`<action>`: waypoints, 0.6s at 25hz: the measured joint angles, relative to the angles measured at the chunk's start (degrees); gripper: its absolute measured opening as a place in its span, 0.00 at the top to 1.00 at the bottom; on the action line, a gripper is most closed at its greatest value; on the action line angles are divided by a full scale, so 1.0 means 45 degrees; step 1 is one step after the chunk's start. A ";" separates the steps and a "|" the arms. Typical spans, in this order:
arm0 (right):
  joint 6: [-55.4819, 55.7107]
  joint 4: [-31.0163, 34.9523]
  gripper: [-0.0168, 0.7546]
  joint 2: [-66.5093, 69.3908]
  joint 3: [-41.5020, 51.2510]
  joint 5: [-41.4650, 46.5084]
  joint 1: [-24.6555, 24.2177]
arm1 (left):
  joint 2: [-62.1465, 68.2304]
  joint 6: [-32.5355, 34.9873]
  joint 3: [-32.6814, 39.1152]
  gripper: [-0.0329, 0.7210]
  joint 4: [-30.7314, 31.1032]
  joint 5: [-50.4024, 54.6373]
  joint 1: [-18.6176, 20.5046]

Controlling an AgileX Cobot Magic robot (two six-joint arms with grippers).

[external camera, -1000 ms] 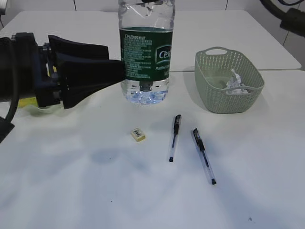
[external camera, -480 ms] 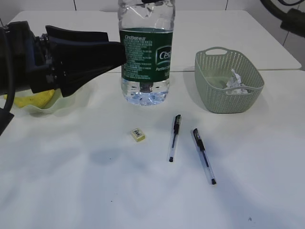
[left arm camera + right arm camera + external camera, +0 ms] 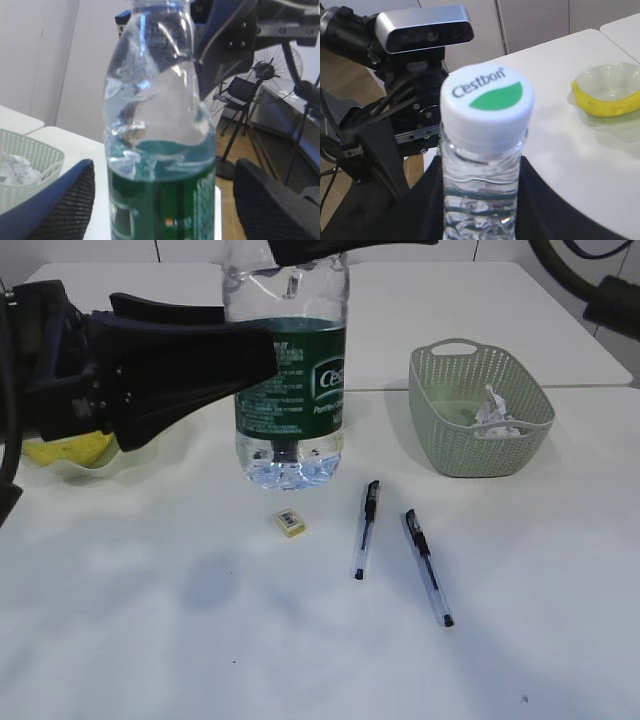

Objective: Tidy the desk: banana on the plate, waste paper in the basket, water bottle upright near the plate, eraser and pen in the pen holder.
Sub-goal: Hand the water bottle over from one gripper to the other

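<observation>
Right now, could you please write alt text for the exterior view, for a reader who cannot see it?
An upright Cestbon water bottle is held at centre above a white table, the left hand open beside its green label. In front lie a small eraser and two pens; a green basket holding crumpled paper sits right, a banana far left.

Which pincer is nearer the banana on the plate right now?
Left. The left pincer hangs just right of the banana, fingers open either side of the water bottle. The right pincer grips the bottle's neck, farther off.
</observation>
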 joint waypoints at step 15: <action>-0.0363 -0.0059 0.68 0.0000 0.0000 -0.0053 0.0878 | 0.0000 -0.0672 0.0000 0.17 0.0588 -0.0365 0.0000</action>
